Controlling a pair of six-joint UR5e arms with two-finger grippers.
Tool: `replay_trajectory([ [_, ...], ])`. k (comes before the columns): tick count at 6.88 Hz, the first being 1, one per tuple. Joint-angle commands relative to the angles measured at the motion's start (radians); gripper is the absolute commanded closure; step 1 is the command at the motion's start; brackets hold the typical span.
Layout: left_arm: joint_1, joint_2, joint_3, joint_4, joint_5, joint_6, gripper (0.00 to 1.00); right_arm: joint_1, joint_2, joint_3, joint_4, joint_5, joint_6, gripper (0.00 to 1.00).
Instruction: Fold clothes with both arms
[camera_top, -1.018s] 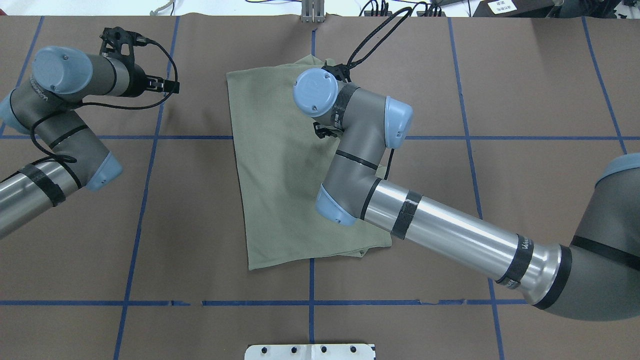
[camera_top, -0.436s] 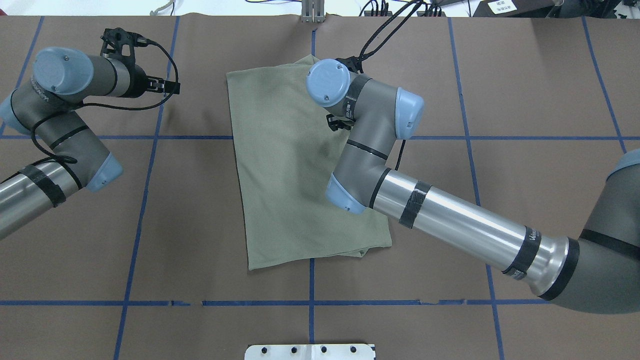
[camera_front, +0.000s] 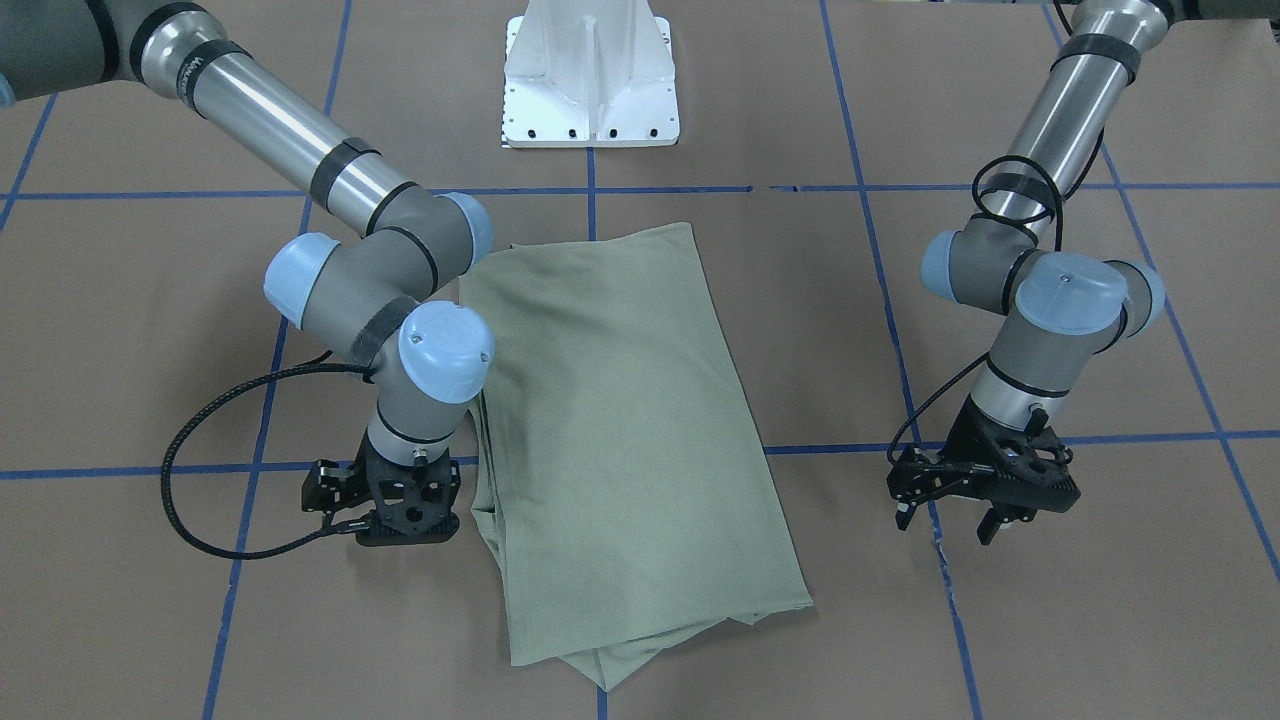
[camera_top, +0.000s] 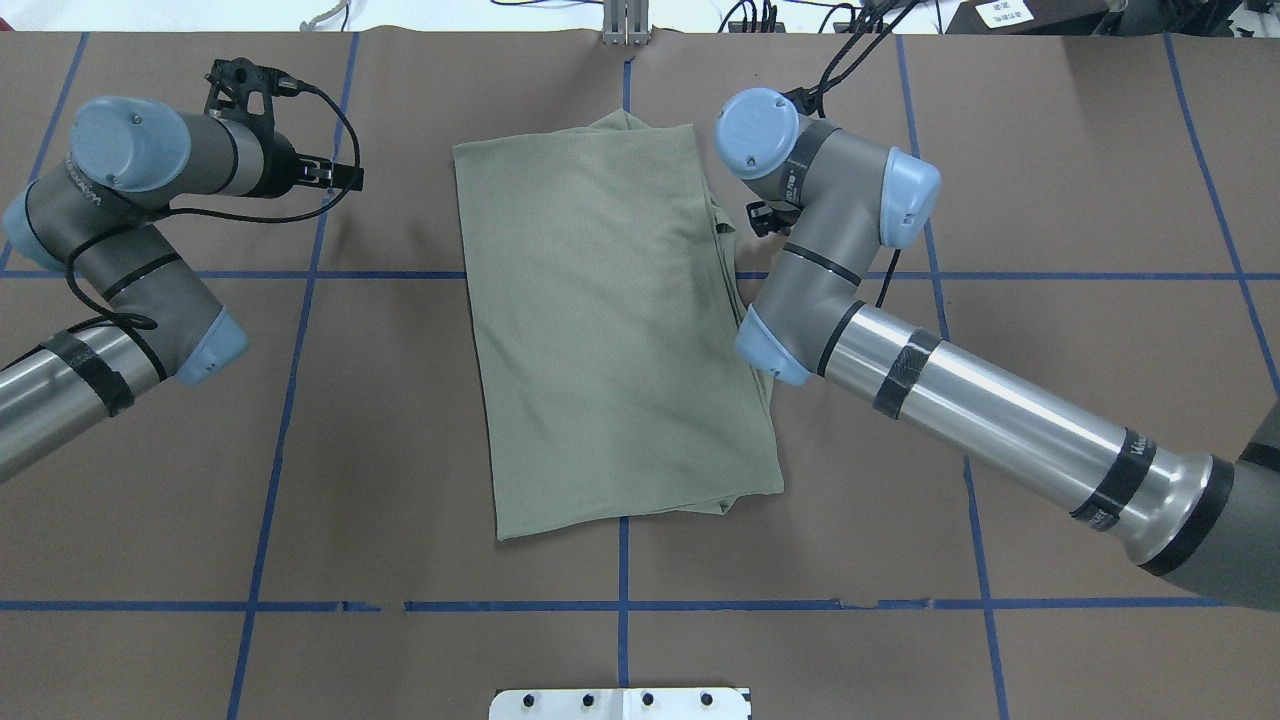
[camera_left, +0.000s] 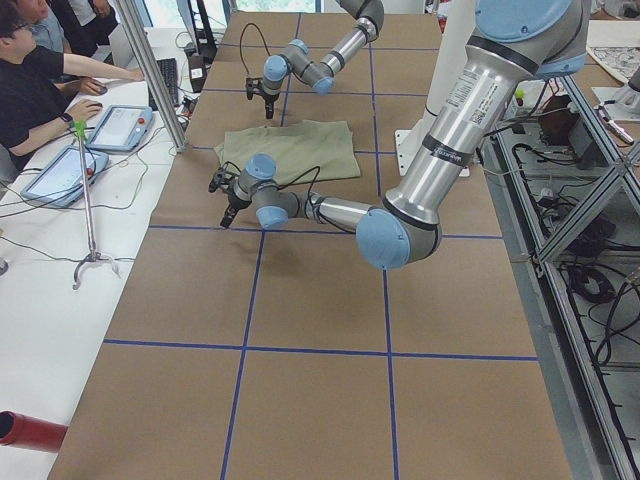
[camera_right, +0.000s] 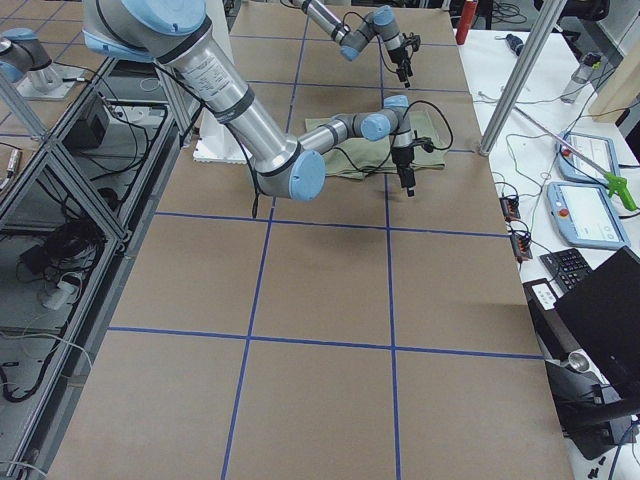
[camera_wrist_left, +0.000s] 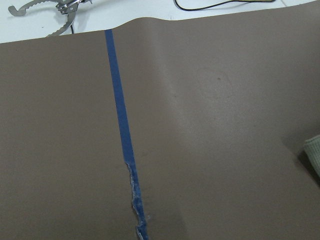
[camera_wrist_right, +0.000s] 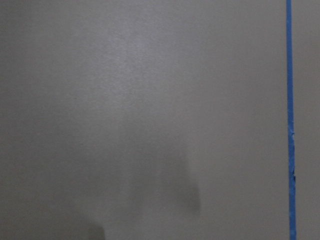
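Right arm (camera_front: 340, 290): fingers open, empty; shirt (camera_front: 620, 420) edge just beside them. Left fingers (camera_front: 992, 525) spread, empty, shirt well off. Shirt lies folded on the bench (camera_front: 1100, 620). Next fold, I judge: pinch matching corners, lift evenly.

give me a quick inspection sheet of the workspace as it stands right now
surface: brown paper table with a blue tape grid; lies flat, tape torn in spots.
job's things: shirt folded into a long rectangle, lying flat mid-table, layered edges showing on the right arm's side; neither gripper holds it.
clutter: nothing seen.
grippers: left gripper open, well clear of the shirt; right gripper beside the shirt's edge over bare paper, its fingers open.
cables: black cable loops off the right wrist, not on the shirt.
surroundings: white pedestal base; a person at tablets on a side bench.
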Motion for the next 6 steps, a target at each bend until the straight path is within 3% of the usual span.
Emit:
replay_trajectory([
  [1, 0.001, 0.000, -0.056, 0.008, -0.003, -0.017, 0.00, 0.013, -0.006, 0.128, 0.005, 0.092, 0.009, 0.00],
  [3, 0.021, 0.044, -0.208, 0.052, -0.079, -0.218, 0.00, 0.010, -0.133, 0.422, 0.035, 0.183, 0.099, 0.00],
  [4, 0.080, 0.116, -0.376, 0.142, -0.078, -0.301, 0.00, -0.031, -0.270, 0.568, 0.168, 0.199, 0.200, 0.00],
  [5, 0.149, 0.176, -0.550, 0.234, -0.069, -0.419, 0.00, -0.077, -0.361, 0.630, 0.321, 0.196, 0.345, 0.00],
  [6, 0.246, 0.247, -0.700, 0.248, -0.055, -0.548, 0.00, -0.107, -0.423, 0.661, 0.418, 0.173, 0.506, 0.00],
])
